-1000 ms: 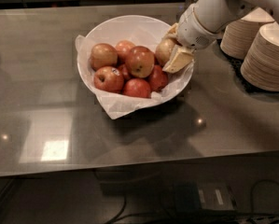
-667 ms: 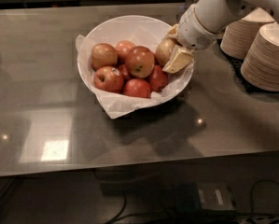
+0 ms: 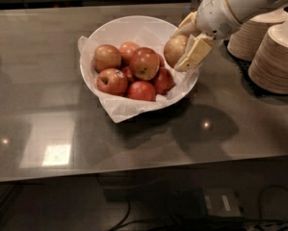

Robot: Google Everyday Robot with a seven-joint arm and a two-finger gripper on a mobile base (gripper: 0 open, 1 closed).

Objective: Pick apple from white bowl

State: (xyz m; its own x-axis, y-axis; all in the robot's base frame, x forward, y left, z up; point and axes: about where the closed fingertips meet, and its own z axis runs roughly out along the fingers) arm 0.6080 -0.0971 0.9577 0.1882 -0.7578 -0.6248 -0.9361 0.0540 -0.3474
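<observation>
The white bowl (image 3: pixel 134 28), lined with crinkled white paper, stands on the grey counter left of centre. It holds several reddish apples (image 3: pixel 142 62). The pale yellowish-tan apple (image 3: pixel 174 49) is at the bowl's right side, lifted above the other apples. My gripper (image 3: pixel 183 46) comes in from the upper right on a white arm and is shut on this pale apple, with one cream finger (image 3: pixel 195 54) in front of it and the other behind.
Two stacks of tan paper bowls (image 3: pixel 278 57) stand at the right edge, close to the arm. The grey counter (image 3: pixel 61 129) stretches left and toward the front edge. Cables lie on the dark floor below.
The gripper has risen a little with the pale apple in it, so the apple now sits higher above the bowl's right side. The other apples have not moved.
</observation>
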